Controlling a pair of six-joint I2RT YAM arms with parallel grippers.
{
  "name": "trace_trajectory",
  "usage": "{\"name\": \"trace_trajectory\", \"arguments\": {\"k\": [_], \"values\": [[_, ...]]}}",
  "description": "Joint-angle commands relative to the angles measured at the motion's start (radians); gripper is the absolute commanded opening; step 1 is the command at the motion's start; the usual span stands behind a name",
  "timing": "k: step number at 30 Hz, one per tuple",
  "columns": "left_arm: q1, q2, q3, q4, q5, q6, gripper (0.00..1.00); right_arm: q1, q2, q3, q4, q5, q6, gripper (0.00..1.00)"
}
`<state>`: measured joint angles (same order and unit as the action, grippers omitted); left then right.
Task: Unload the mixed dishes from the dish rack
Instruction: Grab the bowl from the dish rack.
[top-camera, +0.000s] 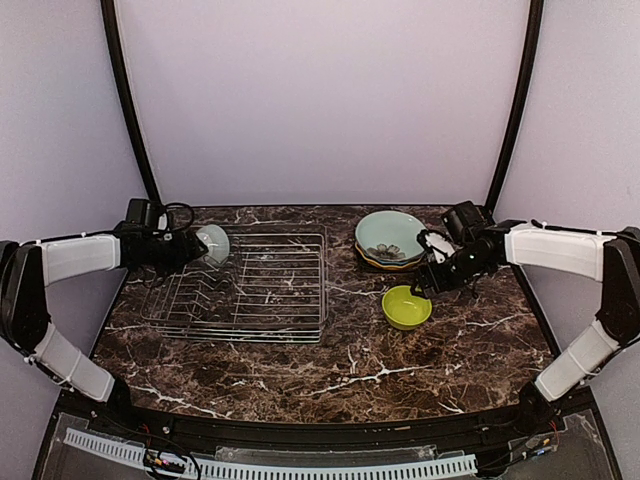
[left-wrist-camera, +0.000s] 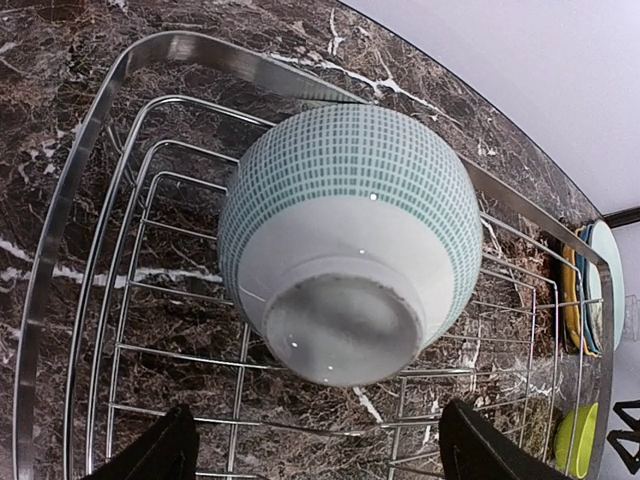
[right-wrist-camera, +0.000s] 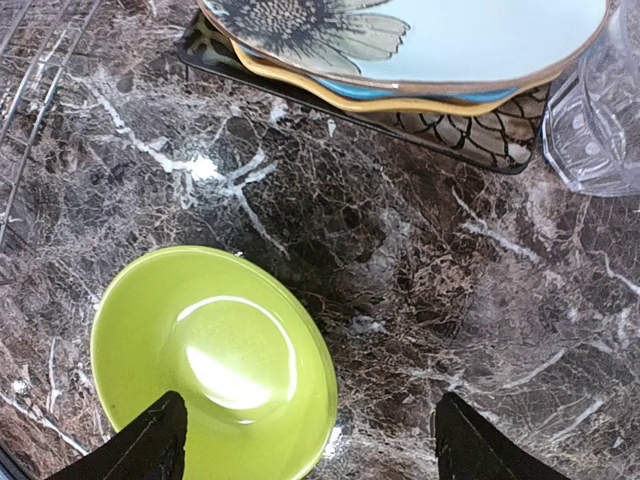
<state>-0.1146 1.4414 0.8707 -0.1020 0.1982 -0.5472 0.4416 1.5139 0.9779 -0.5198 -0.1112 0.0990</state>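
The silver wire dish rack (top-camera: 250, 290) stands left of centre. A small pale-green bowl with a fine grid pattern (top-camera: 213, 243) lies tipped in its far left corner, base toward the left wrist camera (left-wrist-camera: 345, 240). My left gripper (top-camera: 186, 250) is open just short of the bowl, fingers wide apart (left-wrist-camera: 315, 455). The yellow-green bowl (top-camera: 407, 306) sits upright on the table right of the rack. My right gripper (top-camera: 426, 284) is open above it (right-wrist-camera: 305, 450), with the bowl's right rim (right-wrist-camera: 215, 365) between the jaws. Neither gripper holds anything.
Plates are stacked at the back right (top-camera: 390, 240): the pale-green flower plate (right-wrist-camera: 450, 35) on top, yellow and blue plates under it, the black square plate (right-wrist-camera: 470, 140) at the bottom. A clear ribbed glass (right-wrist-camera: 600, 120) stands beside the stack. The rack's tines (top-camera: 200, 295) are bare.
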Motion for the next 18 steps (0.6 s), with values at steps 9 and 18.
{"name": "trace_trajectory", "arguments": {"k": [9, 18], "values": [[0.029, 0.098, 0.082, 0.056, 0.055, -0.020, 0.76, -0.014, -0.084, 0.049, 0.000, -0.014, -0.010, 0.86], [0.033, 0.132, 0.106, 0.080, 0.076, -0.023, 0.68, -0.015, -0.086, 0.057, -0.002, -0.022, -0.013, 0.87]]}}
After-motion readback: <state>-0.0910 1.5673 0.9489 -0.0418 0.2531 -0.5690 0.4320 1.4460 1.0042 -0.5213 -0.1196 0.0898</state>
